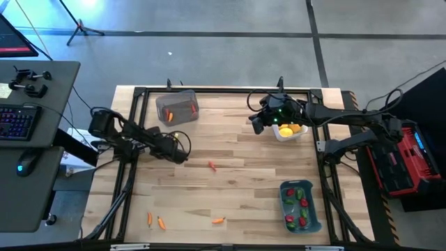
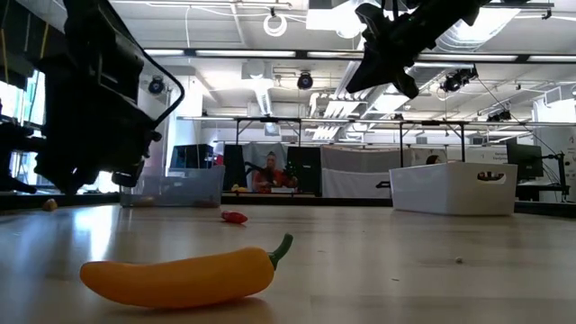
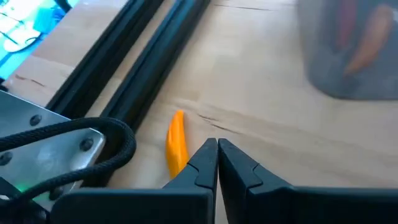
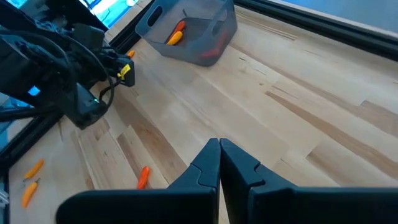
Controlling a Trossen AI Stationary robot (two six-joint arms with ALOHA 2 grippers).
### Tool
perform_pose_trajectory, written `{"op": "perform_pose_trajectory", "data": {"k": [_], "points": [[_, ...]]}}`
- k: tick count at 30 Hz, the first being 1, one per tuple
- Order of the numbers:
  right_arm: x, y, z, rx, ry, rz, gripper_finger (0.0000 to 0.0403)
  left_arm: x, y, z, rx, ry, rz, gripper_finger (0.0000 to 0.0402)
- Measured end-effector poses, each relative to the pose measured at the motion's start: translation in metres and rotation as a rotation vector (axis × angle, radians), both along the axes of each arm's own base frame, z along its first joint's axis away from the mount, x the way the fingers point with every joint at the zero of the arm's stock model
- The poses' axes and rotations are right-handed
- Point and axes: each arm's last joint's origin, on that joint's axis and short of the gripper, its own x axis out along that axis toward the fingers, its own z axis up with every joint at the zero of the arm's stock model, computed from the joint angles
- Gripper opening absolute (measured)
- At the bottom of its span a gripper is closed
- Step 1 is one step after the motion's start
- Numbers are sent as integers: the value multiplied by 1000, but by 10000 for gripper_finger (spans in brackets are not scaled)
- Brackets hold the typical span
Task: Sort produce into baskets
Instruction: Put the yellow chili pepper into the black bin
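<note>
Left pincer (image 1: 182, 156), closed and empty, sits low over the surface (image 1: 237, 188) near the grey bin (image 1: 177, 107). Right pincer (image 1: 256, 124), closed and empty, hangs beside the white bin (image 1: 290, 131). Blue bin (image 1: 300, 206) holds peppers; chili peppers lie scattered near.

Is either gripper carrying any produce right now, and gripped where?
Nothing is held. The left gripper is shut and empty above the table near an orange chili pepper; the right gripper is shut and empty too.
</note>
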Motion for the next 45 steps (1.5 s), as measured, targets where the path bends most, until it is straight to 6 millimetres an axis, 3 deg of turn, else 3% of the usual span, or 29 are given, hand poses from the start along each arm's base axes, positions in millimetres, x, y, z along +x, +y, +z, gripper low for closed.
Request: {"op": "perform_pose_trajectory", "data": {"k": [11, 16, 23, 30, 36, 40, 45], "points": [[0, 0, 0, -52, 17, 40, 0, 0, -34, 4, -95, 21, -190, 0], [0, 0, 0, -69, 25, 53, 0, -4, -53, 3, -114, -10, -156, 0], [2, -1, -4, -79, 47, 65, 0, -2, -45, 4, -88, 2, -128, 0], [7, -2, -11, -71, 68, 64, 0, 8, -18, 8, 28, 13, -157, 0], [13, -3, -20, -40, 96, 57, 0, 14, -14, 38, -229, 156, -447, 0], [14, -4, -22, -22, 99, 45, 0, 6, -10, 64, -433, 154, -658, 0], [15, -4, -22, -22, 96, 45, 0, -14, 4, 59, -801, 21, -814, 0]]}}
